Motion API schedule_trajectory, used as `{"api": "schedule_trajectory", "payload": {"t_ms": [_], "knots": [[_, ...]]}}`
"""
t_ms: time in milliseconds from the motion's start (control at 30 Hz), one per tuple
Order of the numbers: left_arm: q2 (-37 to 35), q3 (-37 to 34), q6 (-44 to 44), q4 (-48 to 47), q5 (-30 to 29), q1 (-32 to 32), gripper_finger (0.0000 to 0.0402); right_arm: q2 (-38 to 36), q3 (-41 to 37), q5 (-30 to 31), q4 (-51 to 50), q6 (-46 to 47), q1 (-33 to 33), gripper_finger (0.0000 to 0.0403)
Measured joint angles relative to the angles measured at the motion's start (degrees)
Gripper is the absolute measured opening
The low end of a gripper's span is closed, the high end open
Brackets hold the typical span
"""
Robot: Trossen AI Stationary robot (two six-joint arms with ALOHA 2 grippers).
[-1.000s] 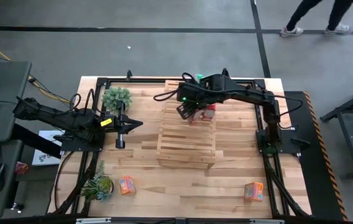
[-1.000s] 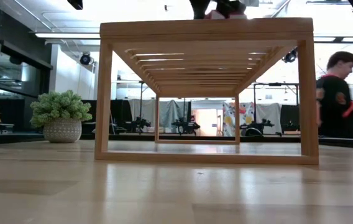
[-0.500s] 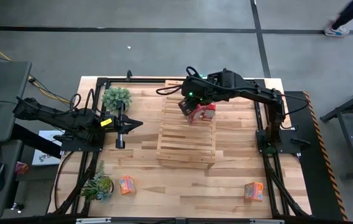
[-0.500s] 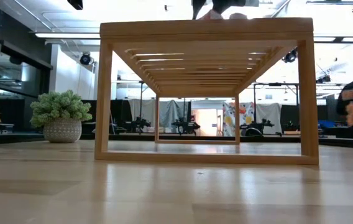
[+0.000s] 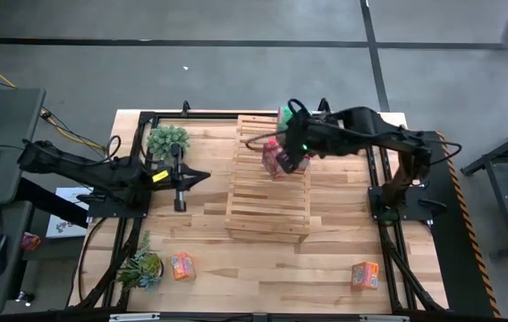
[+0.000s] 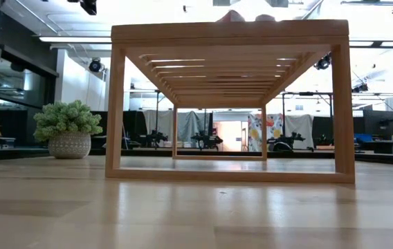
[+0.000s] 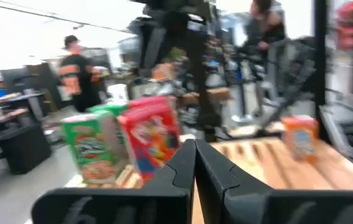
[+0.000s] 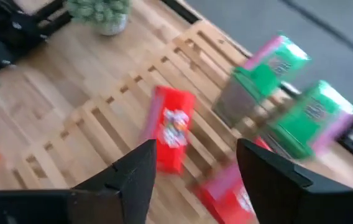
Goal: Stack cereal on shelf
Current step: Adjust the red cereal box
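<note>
Over the back end of the shelf (image 5: 267, 190), the right gripper (image 5: 283, 154) hangs with its fingers (image 8: 136, 171) half open and nothing between them. Right under it the wrist camera shows a red cereal box (image 8: 172, 129) standing on the slats, another red box (image 8: 226, 190) standing close by, and two green boxes (image 8: 270, 66) further along near the shelf's back edge, a bit blurry. The left gripper (image 5: 180, 179) sits over on the left of the worktop (image 5: 343, 250), well clear of the shelf, fingers (image 7: 183, 165) pinched together on nothing. Two orange boxes are on the worktop out front, one (image 5: 182, 265) near a little potted plant (image 5: 139, 267), the other (image 5: 365, 274) toward the front right corner. Another plant (image 5: 167, 139) sits back left.
</note>
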Motion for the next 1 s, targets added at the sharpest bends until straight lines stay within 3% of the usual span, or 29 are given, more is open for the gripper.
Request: {"api": "schedule_trajectory", "payload": {"t_ms": [133,267,300,433,700,800,1000], "knots": [[6.77,0.04,-0.81,6.08,0.91,4.01,0.0,-0.55,0.0,4.54,-0.15,0.88,4.1,0.0153],[17.63,0.63,-4.07,15.12,10.65,10.34,0.0,-0.82,-0.74,8.44,-0.01,0.85,7.56,0.003],[20.46,1.54,-4.7,16.64,12.21,11.71,0.0,-0.95,-1.6,9.53,-0.17,0.9,8.36,0.0016],[27.69,5.78,-5.03,17.35,17.93,15.62,0.0,-4.74,-12.12,10.51,-0.04,4.51,10.6,0.0018],[38.83,14.86,-4.35,9.82,24.89,21.04,0.0,-21.48,-40.94,13.84,4.49,19.44,17.18,0.0002],[42.3,18.2,-3.03,8.89,27.66,22.38,0.0,-27.58,-47.88,16.61,11.03,20.9,21.18,0.0002],[47.19,22.82,-1.15,7.4,27.84,23.58,0.0,-34.6,-56.01,19.81,18.52,20.26,25.68,0.0]]}}
